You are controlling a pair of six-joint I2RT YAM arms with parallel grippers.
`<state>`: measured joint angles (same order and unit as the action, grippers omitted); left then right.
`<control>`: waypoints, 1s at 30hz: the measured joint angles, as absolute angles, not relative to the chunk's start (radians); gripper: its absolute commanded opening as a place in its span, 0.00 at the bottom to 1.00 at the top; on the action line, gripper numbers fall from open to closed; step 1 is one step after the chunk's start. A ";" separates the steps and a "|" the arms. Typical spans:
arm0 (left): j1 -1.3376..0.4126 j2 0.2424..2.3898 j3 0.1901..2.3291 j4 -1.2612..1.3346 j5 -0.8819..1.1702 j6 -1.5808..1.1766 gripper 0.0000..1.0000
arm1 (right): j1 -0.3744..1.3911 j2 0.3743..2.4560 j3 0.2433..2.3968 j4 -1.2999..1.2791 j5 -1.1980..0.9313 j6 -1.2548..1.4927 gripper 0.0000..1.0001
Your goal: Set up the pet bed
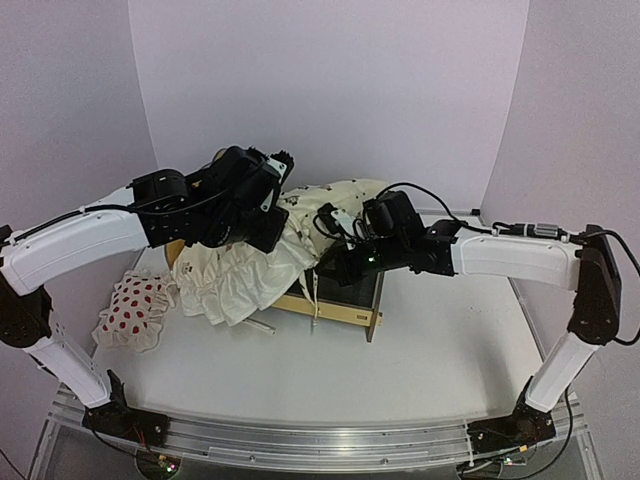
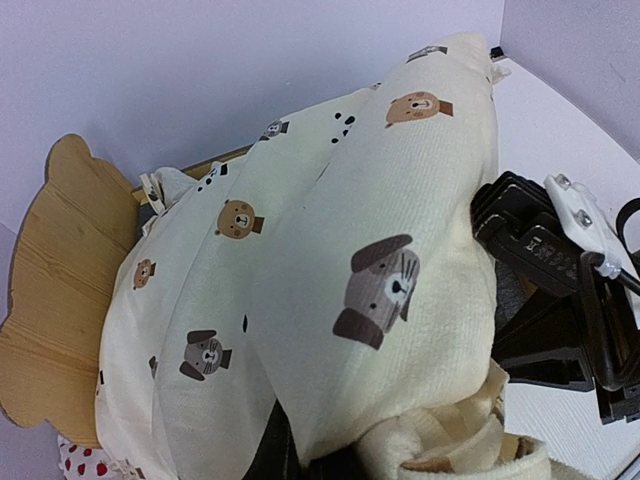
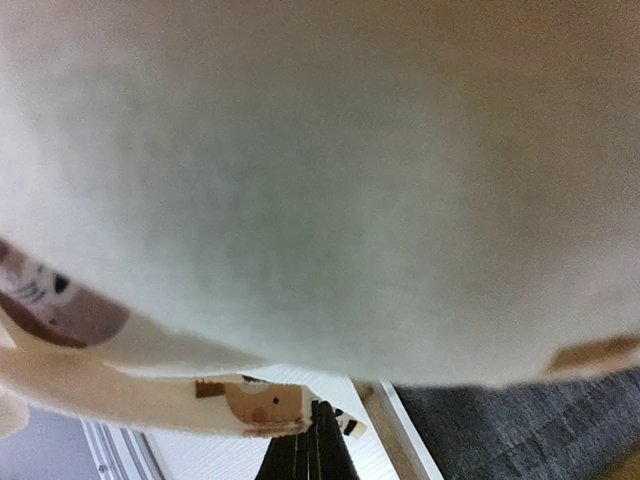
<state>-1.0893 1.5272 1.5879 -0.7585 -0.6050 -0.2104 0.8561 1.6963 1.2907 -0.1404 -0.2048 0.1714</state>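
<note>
White bench (image 1: 450, 350), lilac walls. Pet bed (image 1: 345, 312) sits mid-bench, mostly buried under the cream cushion (image 1: 250, 270). Left pincer (image 1: 268, 228) clenched on the cream cushion, holding it up over the middle of the bed. Right pincer (image 3: 314, 450) clenched under the cushion's edge; can't tell if it has fabric. Spotted pillow (image 1: 135, 310) near left edge.
</note>
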 measured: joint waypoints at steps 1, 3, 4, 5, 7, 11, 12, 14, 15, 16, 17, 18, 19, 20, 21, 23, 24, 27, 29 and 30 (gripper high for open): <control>-1.089 1.527 1.587 -0.759 -0.604 -0.211 0.00 | 0.857 1.687 1.287 -0.145 -0.191 0.166 0.00; -1.089 1.528 1.586 -0.762 -0.600 -0.217 0.00 | 0.859 1.663 1.281 -0.155 -0.162 0.154 0.00; -1.089 1.528 1.585 -0.765 -0.598 -0.220 0.00 | 0.859 1.651 1.280 -0.158 -0.150 0.149 0.00; -1.089 1.528 1.585 -0.772 -0.594 -0.228 0.01 | 0.859 1.637 1.280 -0.162 -0.137 0.144 0.00; -1.089 1.528 1.585 -0.790 -0.581 -0.242 0.01 | 0.859 1.607 1.280 -0.173 -0.117 0.136 0.00; -1.089 1.528 1.585 -0.835 -0.559 -0.269 0.01 | 0.859 1.572 1.280 -0.180 -0.100 0.131 0.00; -1.089 1.528 1.584 -0.844 -0.555 -0.276 0.01 | 0.859 1.570 1.280 -0.181 -0.099 0.130 0.00; -1.089 1.528 1.576 -0.857 -0.551 -0.290 0.01 | 0.859 1.569 1.280 -0.183 -0.091 0.128 0.00; -1.089 1.528 1.567 -0.860 -0.550 -0.298 0.01 | 0.859 1.569 1.280 -0.185 -0.084 0.126 0.00; -1.089 1.528 1.557 -0.862 -0.549 -0.304 0.01 | 0.859 1.569 1.280 -0.187 -0.074 0.123 0.00; -1.089 1.528 1.546 -0.864 -0.548 -0.310 0.01 | 0.859 1.569 1.280 -0.188 -0.063 0.120 0.00; -1.089 1.528 1.535 -0.865 -0.545 -0.316 0.01 | 0.859 1.572 1.280 -0.188 -0.047 0.117 0.00; -1.089 1.528 1.524 -0.864 -0.543 -0.320 0.01 | 0.859 1.575 1.280 -0.188 -0.029 0.113 0.00; -1.089 1.528 1.516 -0.862 -0.541 -0.323 0.01 | 0.859 1.581 1.281 -0.188 -0.010 0.109 0.00; -1.089 1.528 1.509 -0.859 -0.540 -0.327 0.01 | 0.859 1.589 1.281 -0.188 0.012 0.104 0.00; -1.089 1.528 1.501 -0.846 -0.534 -0.334 0.01 | 0.859 1.609 1.281 -0.188 0.051 0.095 0.00; -1.089 1.528 1.498 -0.838 -0.533 -0.338 0.01 | 0.859 1.620 1.281 -0.188 0.065 0.092 0.00; -1.089 1.532 1.497 -0.818 -0.526 -0.341 0.01 | 0.859 1.648 1.281 -0.188 0.100 0.084 0.00; -1.089 1.540 1.497 -0.802 -0.523 -0.341 0.01 | 0.859 1.654 1.279 -0.188 0.112 0.082 0.00; -1.089 1.544 1.497 -0.797 -0.522 -0.341 0.01 | 0.859 1.654 1.277 -0.186 0.116 0.083 0.00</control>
<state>-1.0893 1.5442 1.4967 -0.7967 -0.5223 -0.3413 0.8589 1.6543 1.2767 -0.1864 0.1165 0.0826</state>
